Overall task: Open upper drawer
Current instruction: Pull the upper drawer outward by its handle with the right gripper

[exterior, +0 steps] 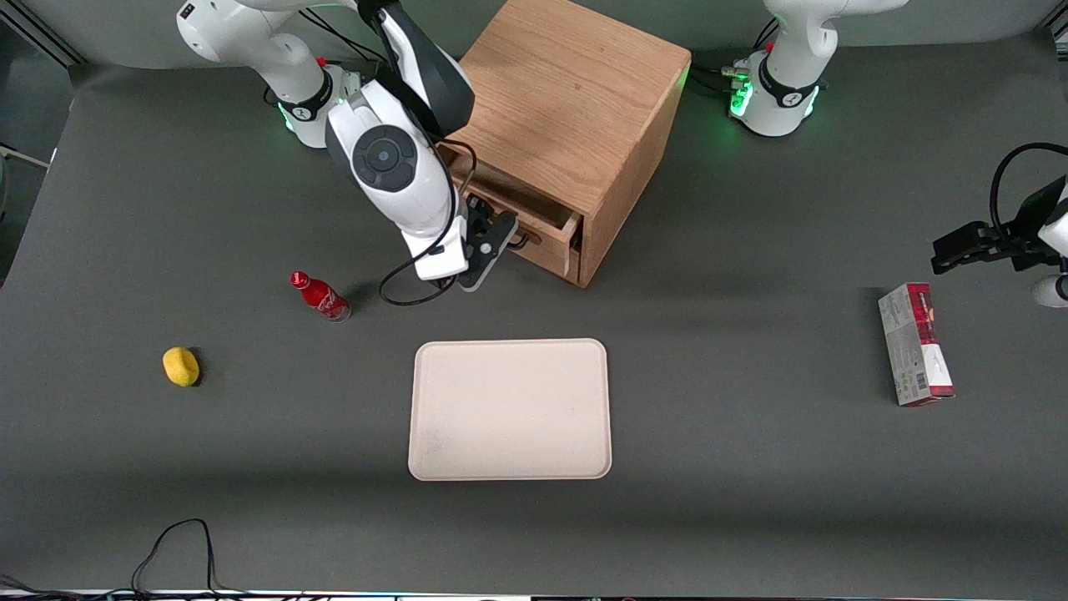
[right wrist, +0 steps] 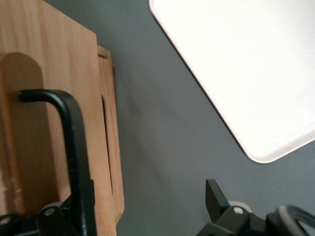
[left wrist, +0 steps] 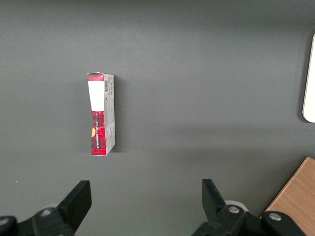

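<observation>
The oak cabinet [exterior: 576,108] stands at the back of the table. Its upper drawer [exterior: 546,219] is pulled out a short way, its front nearer the front camera than the cabinet's face. My right gripper [exterior: 492,242] is in front of that drawer, level with its black handle [exterior: 522,241]. In the right wrist view the gripper [right wrist: 147,194] is open, fingers wide apart. One finger [right wrist: 78,206] lies against the black handle [right wrist: 74,142] on the drawer front [right wrist: 29,123]; the other finger [right wrist: 215,194] hangs over bare table. The lower drawer is hidden.
A beige tray [exterior: 509,409] lies nearer the front camera than the cabinet, also in the right wrist view [right wrist: 246,73]. A red cola bottle [exterior: 320,296] and a yellow lemon [exterior: 180,366] lie toward the working arm's end. A red-grey box [exterior: 914,344] lies toward the parked arm's end.
</observation>
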Action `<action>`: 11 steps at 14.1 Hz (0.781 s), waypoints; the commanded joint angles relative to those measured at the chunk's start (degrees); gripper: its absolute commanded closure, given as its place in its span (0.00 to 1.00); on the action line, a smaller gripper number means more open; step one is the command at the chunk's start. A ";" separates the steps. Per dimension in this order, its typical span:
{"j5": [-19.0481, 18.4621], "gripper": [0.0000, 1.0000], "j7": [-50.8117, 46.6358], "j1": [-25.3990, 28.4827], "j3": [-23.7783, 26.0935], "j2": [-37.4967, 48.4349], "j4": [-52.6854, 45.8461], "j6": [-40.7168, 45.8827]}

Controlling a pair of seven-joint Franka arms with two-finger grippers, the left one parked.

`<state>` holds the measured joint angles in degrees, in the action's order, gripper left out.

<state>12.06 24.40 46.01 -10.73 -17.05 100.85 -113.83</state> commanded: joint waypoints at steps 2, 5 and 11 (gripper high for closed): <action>-0.10 0.00 3.89 -3.02 -0.08 -3.07 -5.12 0.54; -0.01 0.00 4.60 -4.87 -0.08 -5.18 -7.41 0.72; -0.10 0.00 6.52 -8.65 -0.08 -9.13 -12.94 3.61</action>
<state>12.05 28.57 38.84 -10.83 -23.25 92.65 -112.97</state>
